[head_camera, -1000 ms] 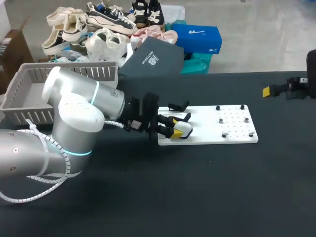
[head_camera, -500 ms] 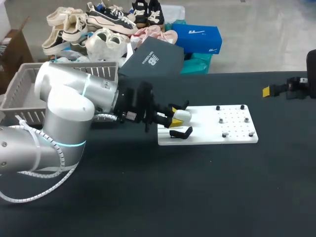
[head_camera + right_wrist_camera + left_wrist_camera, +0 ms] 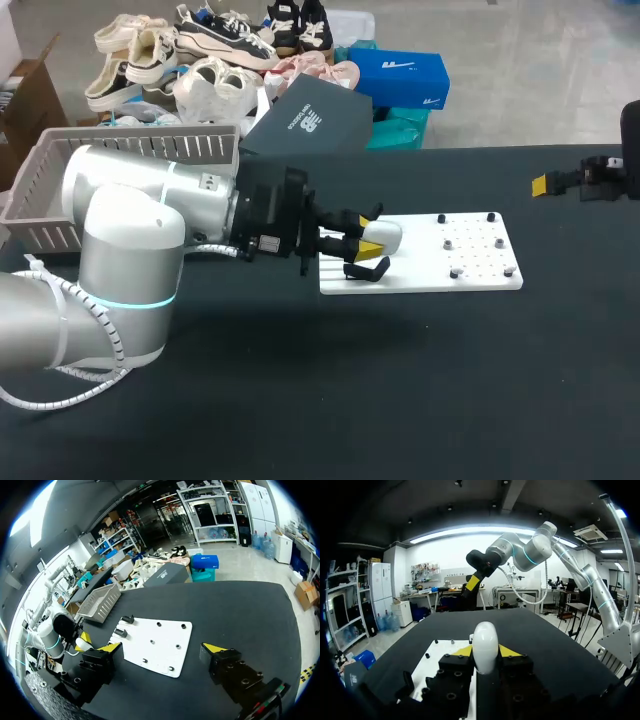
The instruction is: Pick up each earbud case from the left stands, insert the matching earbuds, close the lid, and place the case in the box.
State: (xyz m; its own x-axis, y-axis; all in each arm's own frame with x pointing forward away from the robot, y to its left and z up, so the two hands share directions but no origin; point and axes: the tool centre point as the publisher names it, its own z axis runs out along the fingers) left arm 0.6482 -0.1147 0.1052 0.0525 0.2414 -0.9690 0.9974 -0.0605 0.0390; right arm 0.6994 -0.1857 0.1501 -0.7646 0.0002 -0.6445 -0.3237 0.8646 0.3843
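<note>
The black table [image 3: 300, 400] is crossed from the left by the left arm [image 3: 130, 230], and a grey basket [image 3: 50, 170] is seen behind it. A white board [image 3: 440, 262] lies mid-table. The right jaws are spread wide, well apart from the board. Black stands [image 3: 366, 270] sit at the board's left end. Beside them, the white earbud case [image 3: 383, 236] is pinched in the left jaws.

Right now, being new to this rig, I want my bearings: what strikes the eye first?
The left gripper holds a white earbud case over the white board's left end, near the black stands. The right gripper hangs open at the table's far right.
</note>
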